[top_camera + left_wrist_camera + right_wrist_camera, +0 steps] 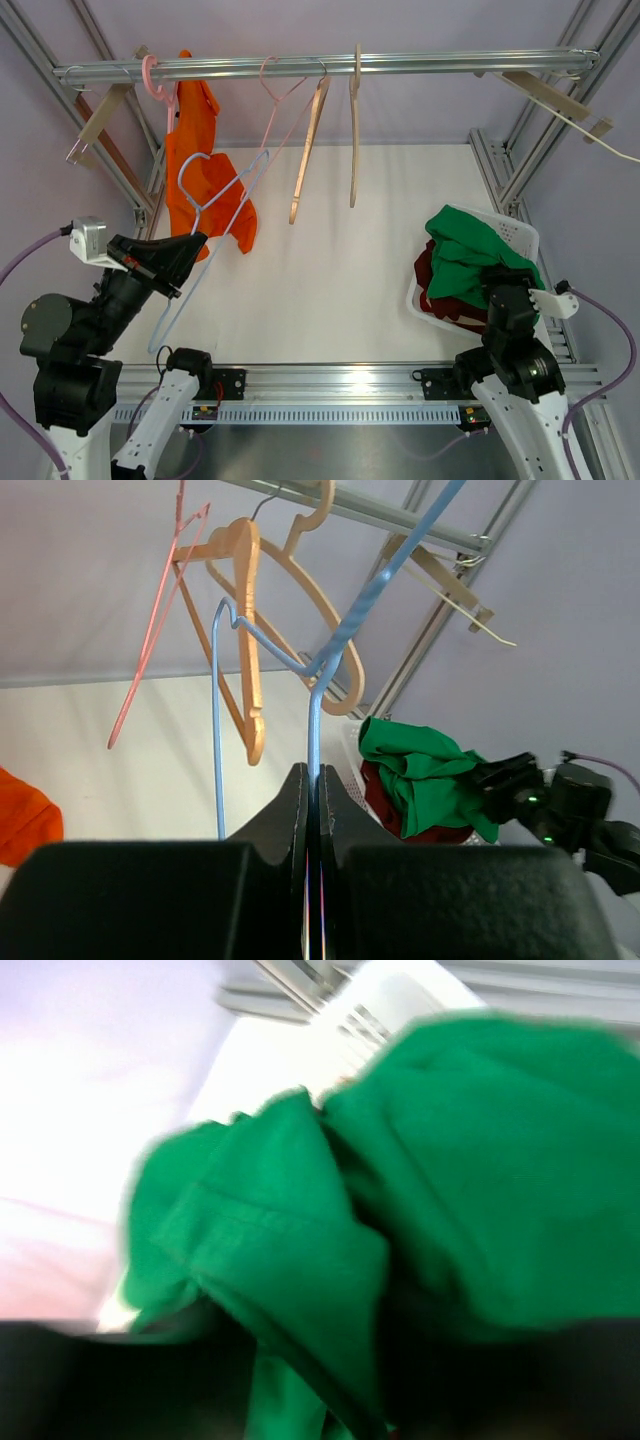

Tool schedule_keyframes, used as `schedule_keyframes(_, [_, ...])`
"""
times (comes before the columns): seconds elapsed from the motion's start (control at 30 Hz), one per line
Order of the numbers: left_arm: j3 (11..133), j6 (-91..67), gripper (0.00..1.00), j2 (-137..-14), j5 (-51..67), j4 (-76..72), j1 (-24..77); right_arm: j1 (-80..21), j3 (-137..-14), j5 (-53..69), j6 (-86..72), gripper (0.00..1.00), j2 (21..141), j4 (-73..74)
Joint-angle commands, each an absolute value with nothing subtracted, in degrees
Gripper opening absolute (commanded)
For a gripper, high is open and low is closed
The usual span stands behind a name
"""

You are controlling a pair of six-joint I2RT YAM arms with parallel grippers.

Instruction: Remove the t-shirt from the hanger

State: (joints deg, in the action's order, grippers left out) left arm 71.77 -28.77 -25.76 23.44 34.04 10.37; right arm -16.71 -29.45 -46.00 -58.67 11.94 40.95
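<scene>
The green t-shirt lies in the white basket at 3 o'clock, atop one dark red garment. The right hand is above it, its grip impossible to tell. At 8 o'clock the left hand clenches one blue hanger. The rail at 12 o'clock carries two wooden hangers, two pink hangers and one orange garment.

You have a flat white table in front of you. Only one thing sits right on it: a white basket, close to the table's right edge.
</scene>
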Motion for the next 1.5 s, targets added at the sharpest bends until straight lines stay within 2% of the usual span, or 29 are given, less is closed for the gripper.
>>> schedule_keyframes(0.0, [74.0, -26.1, 0.0, -28.8, 18.8, 32.4, 10.5, -16.3, -36.8, -47.2, -53.3, 0.67, 9.4, 46.7])
schedule_keyframes(0.1, [75.1, -25.5, 0.0, -30.3, 16.6, 33.3, 10.5, -16.4, -42.8, -45.3, -50.1, 0.79, 9.5, 50.5])
schedule_keyframes(0.33, [76.9, -25.4, 0.0, -32.4, 14.2, 33.7, 10.5, -16.3, -53.7, -41.4, -44.2, 0.8, 6.3, 52.4])
schedule_keyframes(0.4, [79.1, -25.2, 0.0, -35.1, 13.7, 33.7, 10.5, -16.3, -55.4, -34.9, -40.1, 0.78, 7.5, 49.5])
schedule_keyframes(0.5, [81.7, -24.6, 0.0, -40.1, 12.3, 33.7, 10.5, -16.3, -58.8, -24.0, -37.6, 0.39, 13.2, 49.0])
schedule_keyframes(0.53, [83.4, -24.3, 0.0, -41.6, 12.0, 33.7, 10.5, -16.3, -58.9, -21.8, -37.6, 0.14, 14.4, 48.7])
schedule_keyframes(0.6, [85.1, -23.9, 0.0, -46.3, 11.7, 33.7, 10.5, -16.3, -58.3, -16.5, -36.9, 0.0, 16.7, 46.7])
schedule_keyframes(0.83, [90.2, -21.3, 0.0, -57.1, 5.2, 31.0, 10.5, -16.3, -55.3, -4.1, -35.1, 0.0, 16.6, 39.9])
schedule_keyframes(1.1, [95.4, -22.9, 0.0, -69.1, 9.8, 21.3, 10.5, -16.4, -54.0, 2.2, -33.0, 0.0, 17.5, 37.2])
schedule_keyframes(1.3, [98.0, -23.5, 0.0, -75.4, 9.4, 21.2, 10.5, -16.3, -52.7, 3.2, -32.3, 0.0, 16.9, 36.8])
schedule_keyframes(1.47, [94.1, -24.3, 0.0, -75.9, 8.5, 18.7, 10.5, -16.3, -52.3, 4.0, -32.2, 0.0, 16.8, 36.5])
